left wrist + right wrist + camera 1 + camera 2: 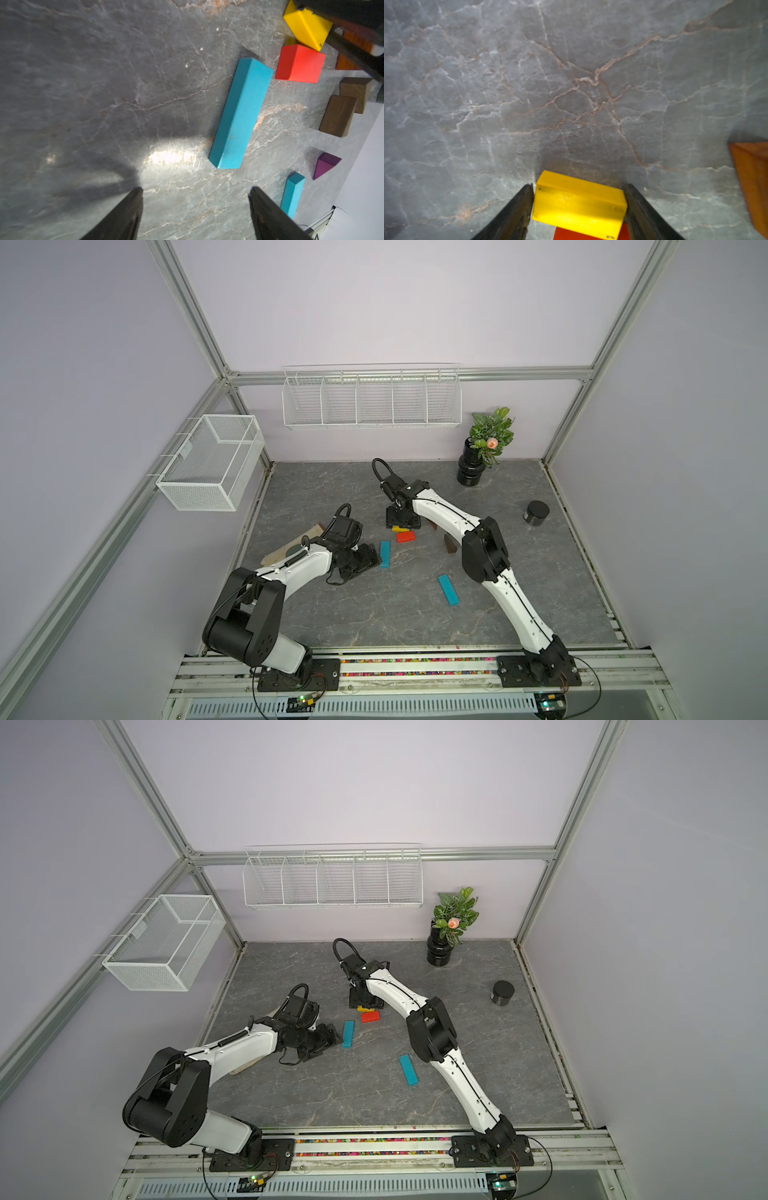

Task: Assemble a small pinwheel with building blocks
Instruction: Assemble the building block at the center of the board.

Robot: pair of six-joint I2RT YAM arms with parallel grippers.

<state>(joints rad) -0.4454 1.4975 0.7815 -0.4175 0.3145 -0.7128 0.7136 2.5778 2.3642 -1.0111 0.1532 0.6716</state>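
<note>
Across the grey, stone-patterned worktop (374,626) the building blocks lay loose, and no pinwheel had been formed; we judged the task barely begun.

The right arm (446,512) reached to the middle of the worktop. The right jaws were pressed on the two ends of the yellow block (579,204), with no gap that we could see in the right wrist view. The left arm (297,568) lay low. The left jaws were apart and empty above bare worktop, just short of a teal bar (241,114). A second teal bar (449,590) lay well apart from it, nearer the front edge.

The red block (405,536) lay flat by the far end of the first bar, just beside the yellow one. We could not tell whether the yellow block rested on it or hung slightly above it. One dark brown wedge (338,116) sat just beside another dark brown wedge (356,93). An orange-brown wedge (751,187) lay near the right jaws. The purple wedge (325,165) was the smallest piece.

We took the step in hand to be setting yellow against red for the square centre. The next move called, in our view, for squaring the long sides flush and letting go without nudging the red block.

We found no brand or label. A few dark specks on the yellow block were too small to read.
</note>
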